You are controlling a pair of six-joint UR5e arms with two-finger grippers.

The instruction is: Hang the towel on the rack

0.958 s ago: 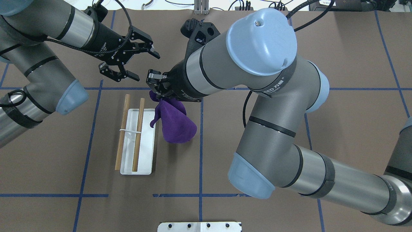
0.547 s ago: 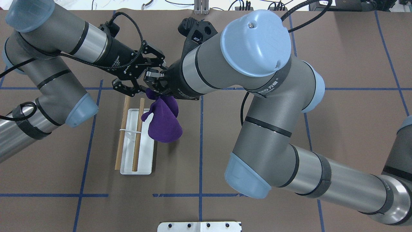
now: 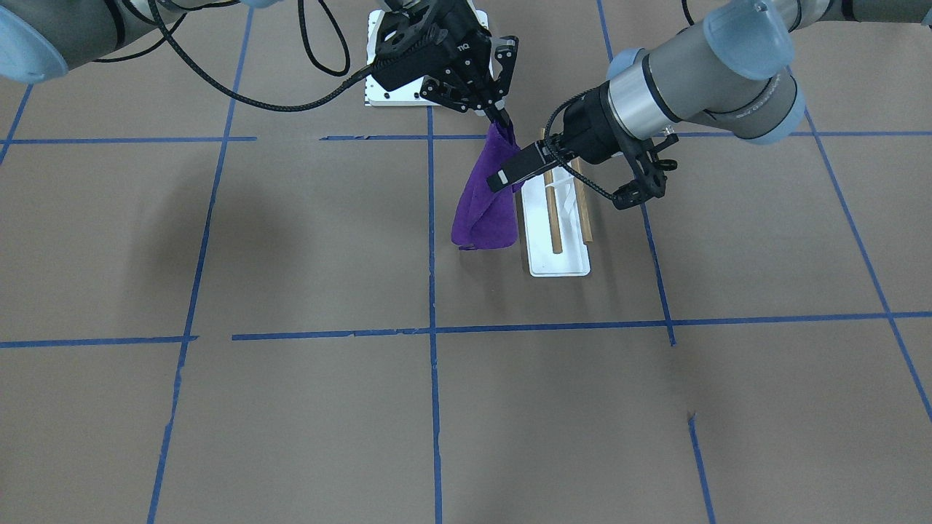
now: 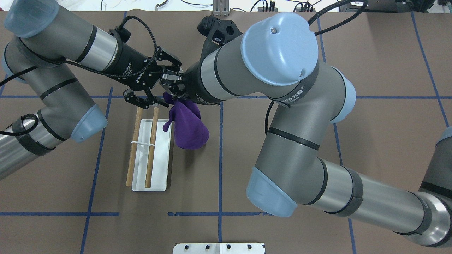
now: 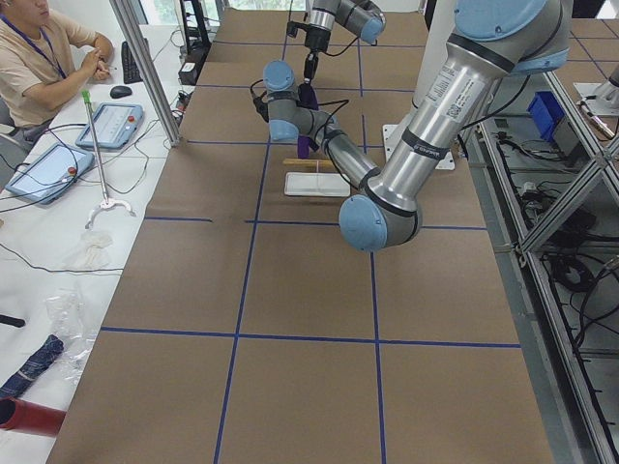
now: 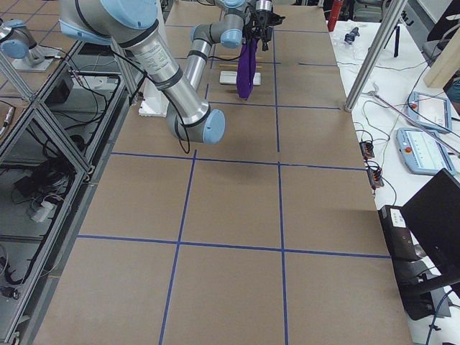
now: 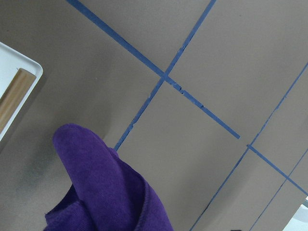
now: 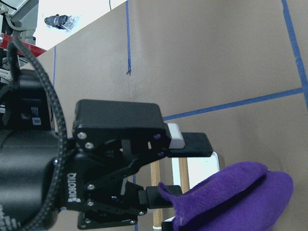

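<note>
My right gripper (image 4: 173, 96) is shut on the top of a purple towel (image 4: 189, 130), which hangs down bunched beside the rack; the towel also shows in the front view (image 3: 484, 196). The rack (image 4: 160, 169) is two wooden dowels (image 4: 152, 148) over a flat white base, just left of the towel. My left gripper (image 4: 165, 90) is open with its jaws wide apart, close against the right gripper. One finger (image 3: 510, 175) touches the towel's upper part. The right wrist view shows its open fingers (image 8: 190, 144) next to the towel's edge (image 8: 231, 197).
A white bolted plate (image 4: 219, 248) sits at the table's near edge. Blue tape lines cross the brown table (image 4: 317, 70). The two arms are crowded together above the rack's far end. An operator (image 5: 39, 48) sits beside the table.
My left gripper has moved from just left of the towel in to its top, still open. The right gripper kept the towel, which swung towards the rack and back.
</note>
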